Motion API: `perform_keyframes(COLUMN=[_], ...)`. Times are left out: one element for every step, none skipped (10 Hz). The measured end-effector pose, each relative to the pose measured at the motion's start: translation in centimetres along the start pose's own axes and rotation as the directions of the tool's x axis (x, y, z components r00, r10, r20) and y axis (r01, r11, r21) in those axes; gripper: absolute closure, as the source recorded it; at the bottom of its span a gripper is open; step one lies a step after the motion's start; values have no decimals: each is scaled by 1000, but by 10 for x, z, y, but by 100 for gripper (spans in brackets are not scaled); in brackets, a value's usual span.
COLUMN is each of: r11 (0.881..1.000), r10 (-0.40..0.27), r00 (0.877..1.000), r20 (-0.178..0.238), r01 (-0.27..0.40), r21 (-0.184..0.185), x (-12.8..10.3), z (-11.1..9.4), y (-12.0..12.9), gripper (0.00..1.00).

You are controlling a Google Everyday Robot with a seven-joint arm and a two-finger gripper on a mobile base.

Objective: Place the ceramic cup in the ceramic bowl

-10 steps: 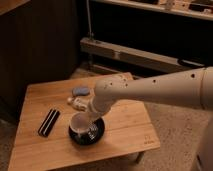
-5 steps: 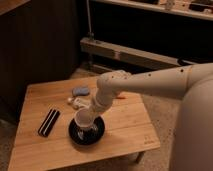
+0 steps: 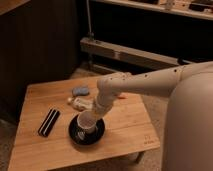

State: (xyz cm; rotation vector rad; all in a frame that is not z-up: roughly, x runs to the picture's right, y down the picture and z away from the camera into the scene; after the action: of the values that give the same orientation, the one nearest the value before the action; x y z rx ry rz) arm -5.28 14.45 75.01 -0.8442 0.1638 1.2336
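Over the middle of the ceramic bowl [image 3: 86,132] sits the ceramic cup [image 3: 84,122], white, mouth tilted toward the camera, its lower part inside the bowl's rim; whether its base touches the bowl floor I cannot tell. My pincer [image 3: 94,116] is at the cup's upper right side, right against it, and whether it is clenched on the cup or released I cannot tell. My white arm [image 3: 150,85] runs from the right edge down to that spot. The bowl rests on the wooden surface [image 3: 125,130] near its front centre. Left of the bowl lies a flat black striped bar [image 3: 49,122]. Behind the bowl lie a pale packet [image 3: 82,104] and a blue-grey object [image 3: 80,91].
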Motion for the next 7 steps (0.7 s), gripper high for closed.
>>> perform_keyframes(r11=[1000, 1000, 1000, 1000, 1000, 1000, 1000], r10=[5, 11, 13, 14, 11, 3, 3], r00=[1000, 1000, 1000, 999, 999, 999, 999], r20=[-6, -11, -17, -29, -36, -42, -40], r01=[-5, -11, -13, -15, -12, -3, -4], r21=[2, 1, -5, -13, -16, -18, -17], x=[1, 2, 3, 5, 7, 9, 9], z=[1, 3, 4, 6, 8, 8, 8], y=[-3, -5, -6, -6, -5, -3, -4], gripper=[21, 20, 20, 20, 20, 20, 20])
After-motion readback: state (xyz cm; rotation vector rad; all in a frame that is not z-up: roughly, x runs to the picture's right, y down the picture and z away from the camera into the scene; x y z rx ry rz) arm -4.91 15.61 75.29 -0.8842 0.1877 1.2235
